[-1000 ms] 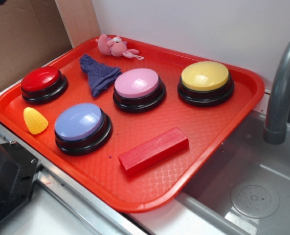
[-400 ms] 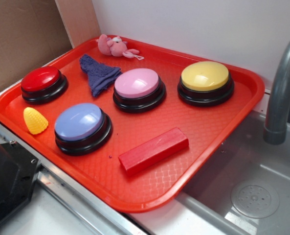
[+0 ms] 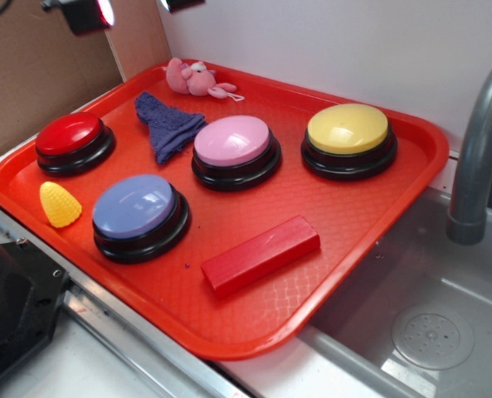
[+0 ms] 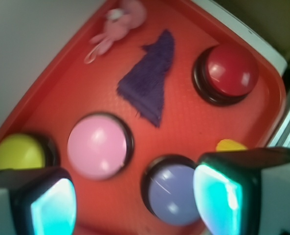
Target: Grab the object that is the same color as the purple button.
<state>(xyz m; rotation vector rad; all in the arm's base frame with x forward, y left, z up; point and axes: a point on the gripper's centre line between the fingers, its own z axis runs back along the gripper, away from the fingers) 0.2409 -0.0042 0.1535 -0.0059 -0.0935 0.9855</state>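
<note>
Dark indigo knitted cloth [image 3: 168, 124], rumpled flat near the tray's back; glossy periwinkle purple button [image 3: 138, 212], black-based, upright, toward the front.

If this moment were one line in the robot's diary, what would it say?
end effector: open, above tray | purple cloth: untouched, beside pink button | grab: not yet done

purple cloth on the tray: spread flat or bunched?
Mostly flat. The purple cloth lies loosely on the tray as an uneven wedge with slight creases, not balled; nothing rests on it.
</note>
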